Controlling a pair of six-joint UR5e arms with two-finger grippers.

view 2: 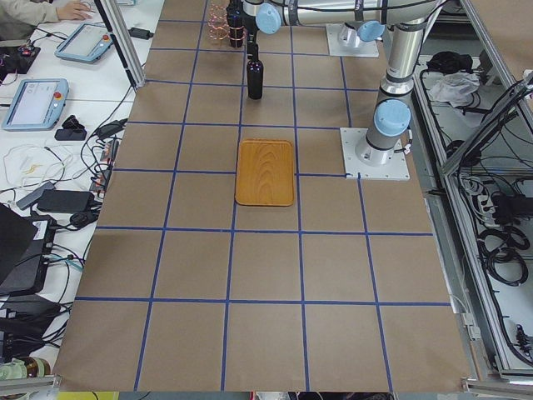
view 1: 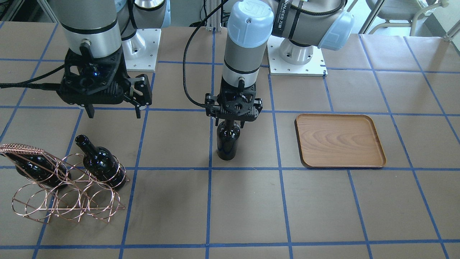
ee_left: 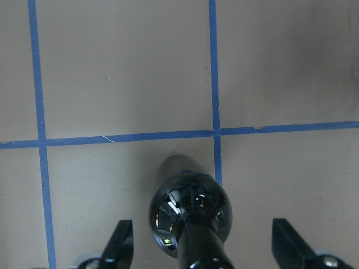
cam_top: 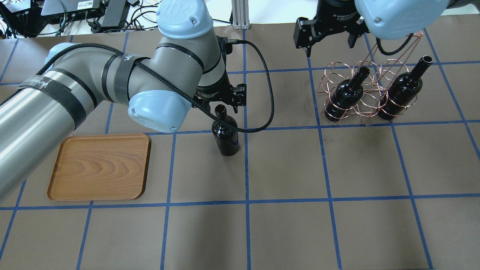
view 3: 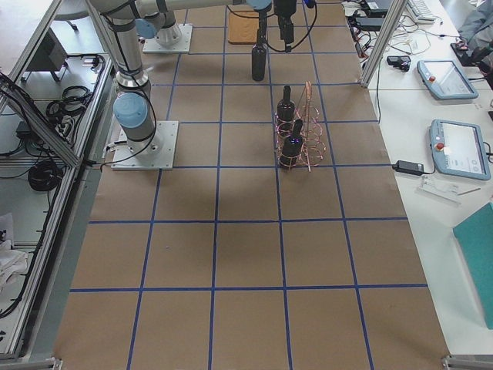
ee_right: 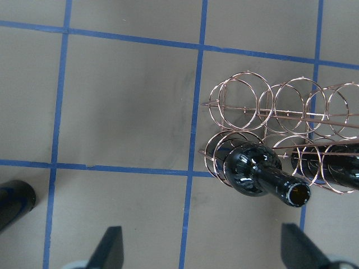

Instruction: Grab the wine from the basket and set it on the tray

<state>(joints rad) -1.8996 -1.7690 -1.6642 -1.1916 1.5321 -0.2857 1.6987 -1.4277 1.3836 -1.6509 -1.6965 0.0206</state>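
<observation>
One wine bottle (view 1: 228, 141) stands upright on the table between basket and tray; it also shows in the overhead view (cam_top: 226, 137). My left gripper (view 1: 230, 123) (cam_top: 222, 108) is straight above it, its jaws on either side of the neck. In the left wrist view (ee_left: 202, 225) the fingers stand wide apart and do not touch the bottle (ee_left: 190, 213). Two more bottles (cam_top: 347, 95) (cam_top: 399, 92) lean in the copper wire basket (view 1: 68, 196). My right gripper (view 1: 114, 115) (ee_right: 202, 228) is open and empty, raised behind the basket. The wooden tray (view 1: 339, 141) (cam_top: 99, 167) holds nothing.
The table is brown paper with a blue tape grid. The basket's woven handle bar (view 1: 21, 148) sticks up at its outer end. The two arm bases (view 1: 296, 57) stand at the robot's edge. Operator desks with tablets (view 3: 447, 77) lie beyond the far side.
</observation>
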